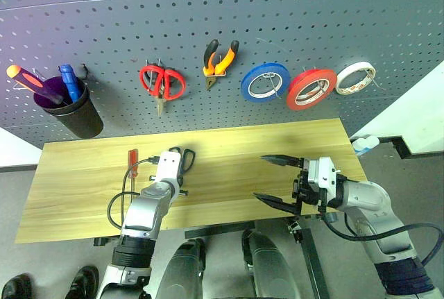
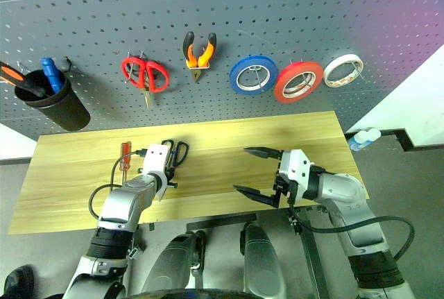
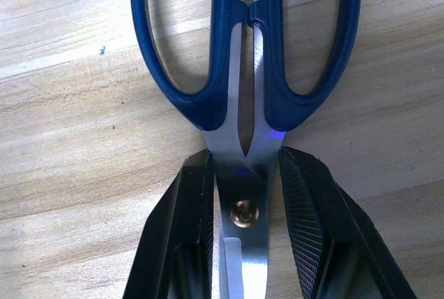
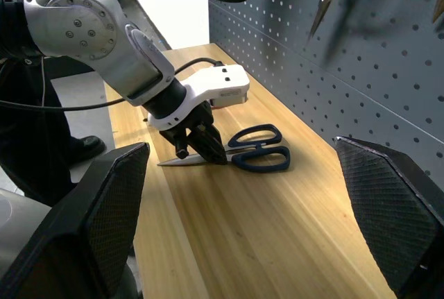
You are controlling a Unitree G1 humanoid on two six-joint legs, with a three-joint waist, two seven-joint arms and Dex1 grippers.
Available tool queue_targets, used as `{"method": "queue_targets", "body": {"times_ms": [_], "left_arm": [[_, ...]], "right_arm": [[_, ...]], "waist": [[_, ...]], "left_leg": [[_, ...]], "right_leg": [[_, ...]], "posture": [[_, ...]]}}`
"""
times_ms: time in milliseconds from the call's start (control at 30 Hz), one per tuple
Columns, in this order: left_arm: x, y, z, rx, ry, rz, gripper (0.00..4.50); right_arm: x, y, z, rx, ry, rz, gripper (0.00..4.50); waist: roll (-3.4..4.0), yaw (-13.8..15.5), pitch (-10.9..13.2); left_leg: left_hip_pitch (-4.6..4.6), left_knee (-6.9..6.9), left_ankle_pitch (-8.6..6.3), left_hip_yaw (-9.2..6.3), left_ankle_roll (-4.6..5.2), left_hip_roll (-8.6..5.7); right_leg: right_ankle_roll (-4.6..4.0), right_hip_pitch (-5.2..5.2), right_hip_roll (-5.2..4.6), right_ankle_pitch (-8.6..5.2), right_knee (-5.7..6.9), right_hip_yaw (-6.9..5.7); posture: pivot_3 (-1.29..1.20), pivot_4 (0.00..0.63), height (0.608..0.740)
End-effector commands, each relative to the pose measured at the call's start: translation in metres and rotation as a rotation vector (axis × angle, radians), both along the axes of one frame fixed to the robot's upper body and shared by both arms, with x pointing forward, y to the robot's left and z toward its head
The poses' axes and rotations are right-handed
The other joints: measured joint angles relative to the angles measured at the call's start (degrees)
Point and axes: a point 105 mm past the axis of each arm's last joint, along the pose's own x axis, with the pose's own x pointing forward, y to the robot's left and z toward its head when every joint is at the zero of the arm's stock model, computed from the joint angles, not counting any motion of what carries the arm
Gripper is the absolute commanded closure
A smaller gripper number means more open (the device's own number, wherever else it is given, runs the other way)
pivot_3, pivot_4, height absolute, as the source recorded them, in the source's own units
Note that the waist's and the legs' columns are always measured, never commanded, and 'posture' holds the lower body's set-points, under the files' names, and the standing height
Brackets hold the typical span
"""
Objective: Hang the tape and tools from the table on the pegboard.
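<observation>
The dark blue scissors [image 3: 246,70] are lying flat on the wooden table [image 1: 83,195], near its back edge, w/ the blades pinched at the pivot by the left gripper [image 3: 244,223], which is clenched on them. The red screwdriver [image 1: 132,158] is lying just beside, to the left. The right gripper [image 1: 276,181] is held over the table, well apart, fingers spread wide & empty. Pliers [image 1: 220,60] & red tape [image 1: 311,88] are already hung on the pegboard [image 1: 222,21]. Risk: the thin, smooth blades could slip or swing when lifted, so the handle loop may miss its hook.
</observation>
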Motion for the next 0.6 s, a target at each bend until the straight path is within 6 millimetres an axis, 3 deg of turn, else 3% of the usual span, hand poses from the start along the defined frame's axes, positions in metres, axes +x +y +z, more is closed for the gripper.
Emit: {"method": "queue_targets", "body": {"times_ms": [33,200,367,467,600], "left_arm": [[0.003,-0.002,0.010,0.007,-0.052,-0.024,3.42],[0.002,-0.004,0.031,-0.024,-0.218,-0.082,3.42],[-0.011,-0.003,0.046,-0.048,-0.356,-0.123,3.42],[-0.021,0.001,0.045,0.008,-0.383,-0.171,3.42],[-0.029,0.009,0.058,0.078,-0.510,-0.222,3.42]], "right_arm": [[-0.001,0.000,0.005,0.004,-0.032,0.008,0.00],[0.002,-0.003,0.012,0.050,-0.028,-0.022,0.00],[0.007,-0.007,0.018,0.115,-0.007,-0.060,0.00],[0.008,-0.007,0.017,0.114,-0.003,-0.062,0.00],[0.014,-0.012,0.021,0.142,0.006,-0.080,0.00]], "waist": [[0.00,0.0,0.0],[0.01,-0.1,0.0],[0.01,0.0,0.0],[0.04,0.0,0.0],[0.05,0.0,0.0]], "left_leg": [[0.00,0.00,0.00,0.00,0.00,0.00],[0.00,0.00,0.00,0.00,-0.01,0.01],[-0.02,-0.01,-0.01,0.00,-0.02,0.00],[-0.02,0.00,-0.01,0.00,-0.01,0.00],[-0.02,0.00,-0.01,0.01,-0.01,0.00]], "right_leg": [[0.00,0.00,0.00,0.00,0.00,0.00],[0.00,-0.02,0.00,0.00,0.00,0.02],[-0.01,-0.01,-0.05,0.01,-0.04,0.04],[-0.02,-0.01,-0.06,0.01,-0.04,0.04],[-0.02,-0.01,-0.06,0.01,-0.04,0.05]], "posture": [[-0.10,0.290,0.738],[-0.11,0.278,0.738],[-0.11,0.267,0.738],[-0.10,0.259,0.738],[-0.10,0.248,0.738]]}}
